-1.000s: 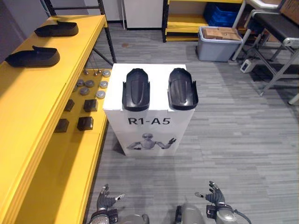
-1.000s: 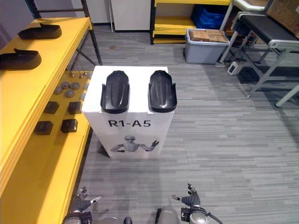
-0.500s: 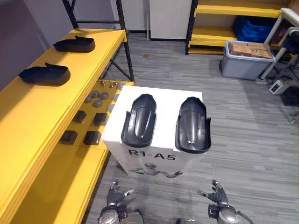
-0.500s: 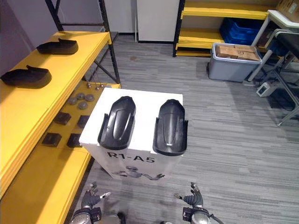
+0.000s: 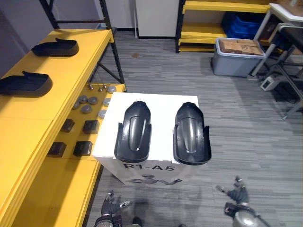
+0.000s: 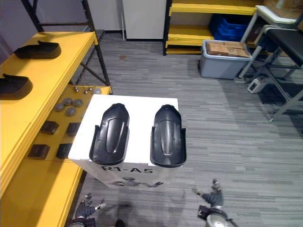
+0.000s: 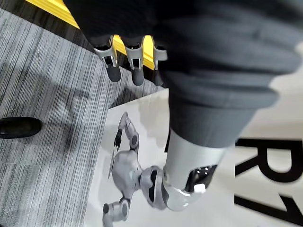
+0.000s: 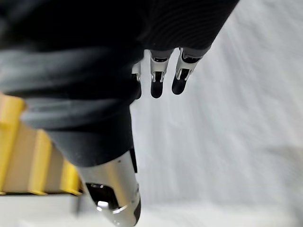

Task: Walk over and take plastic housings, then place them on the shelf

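Note:
Two black plastic housings lie side by side on a white box [image 5: 156, 101]: the left housing [image 5: 133, 131] and the right housing [image 5: 191, 133], both overhanging its near edge. Two more black housings [image 5: 55, 47] [image 5: 23, 83] rest on the top of the yellow shelf [image 5: 52, 118] at the left. My left hand [image 5: 112, 206] hangs low in front of the box, fingers relaxed and holding nothing. My right hand [image 5: 235, 196] hangs low to the right of the box, also open and empty. The left wrist view shows straight fingers [image 7: 135, 59] beside the box's printed front.
The shelf's lower level holds several grey discs [image 5: 87, 101] and dark blocks [image 5: 83, 147]. A grey bin with cardboard [image 5: 236, 56] stands at the back right beside a yellow rack [image 5: 213, 21]. Metal table legs [image 5: 284, 71] stand at the far right. Grey floor lies right of the box.
The camera has come closer and shifted, so the box and housings sit lower and larger. Both hands stay low and open; the right hand shows further right.

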